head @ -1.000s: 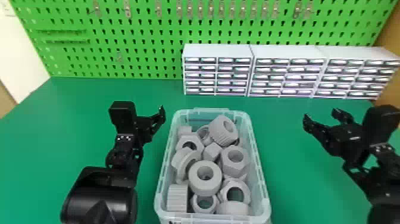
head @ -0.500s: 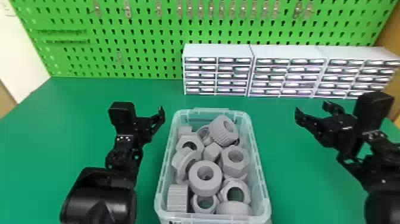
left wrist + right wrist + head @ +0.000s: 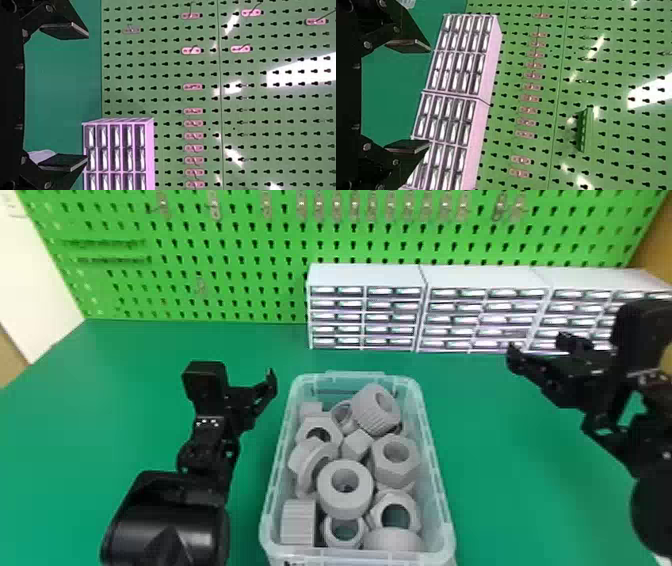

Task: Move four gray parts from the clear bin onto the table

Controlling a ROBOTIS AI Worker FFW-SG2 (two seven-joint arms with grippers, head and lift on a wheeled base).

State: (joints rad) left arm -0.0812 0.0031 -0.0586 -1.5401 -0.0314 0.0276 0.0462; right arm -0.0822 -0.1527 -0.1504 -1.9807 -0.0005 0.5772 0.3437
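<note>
- Your gray parts [image 3: 395, 475] are heaped in the clear bin [image 3: 439, 470], lower middle of the head view; probably light, stiff, not fragile
- I'd pinch the round ring [image 3: 345, 508] across its outer wall, might slip or roll tho
- your left gripper [image 3: 87, 97], left of center, and right gripper [image 3: 430, 97], right side: fingers wide apart, empty

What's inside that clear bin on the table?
The clear bin holds a jumbled heap of gray parts, including hexagonal nuts, a thick smooth ring and ribbed pieces. The upper ones cover others, so what lies at the bottom is mostly hidden.
</note>
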